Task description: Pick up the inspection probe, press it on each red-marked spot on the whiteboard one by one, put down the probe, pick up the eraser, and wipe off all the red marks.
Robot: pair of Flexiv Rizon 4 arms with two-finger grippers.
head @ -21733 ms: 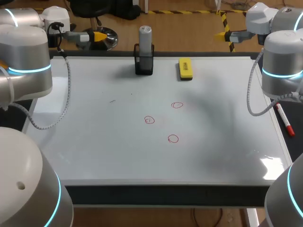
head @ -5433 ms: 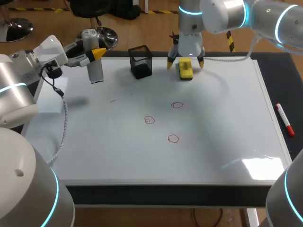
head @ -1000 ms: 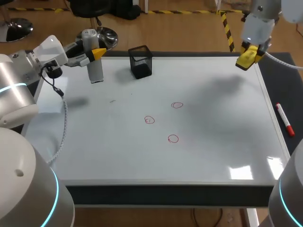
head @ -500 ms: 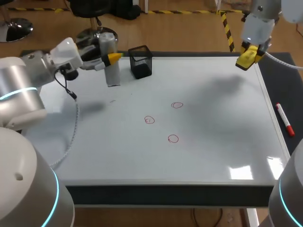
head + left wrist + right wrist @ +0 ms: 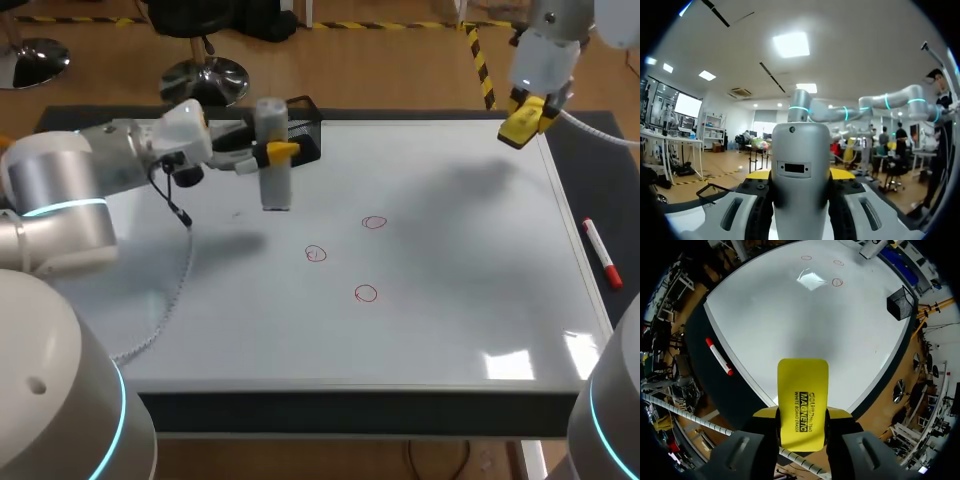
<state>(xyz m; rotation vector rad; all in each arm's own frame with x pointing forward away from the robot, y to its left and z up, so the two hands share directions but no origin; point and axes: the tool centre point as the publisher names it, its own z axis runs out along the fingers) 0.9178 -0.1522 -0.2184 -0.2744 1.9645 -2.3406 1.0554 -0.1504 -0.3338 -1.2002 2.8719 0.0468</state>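
Silver arms (image 5: 50,175), cyan light rings (image 5: 62,208), yellow-tipped end effectors (image 5: 275,152)

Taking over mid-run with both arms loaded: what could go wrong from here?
The probe hangs beside the mesh holder; a sideways swing could knock it. The three red circles sit close together, so a slightly off press could miss or smear one. The eraser, held over the whiteboard's far corner, could fall if the grip slips.

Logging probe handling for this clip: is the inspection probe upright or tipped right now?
Upright. The inspection probe stands vertical, clamped in the left end effector, its lower end pointing down at the whiteboard.
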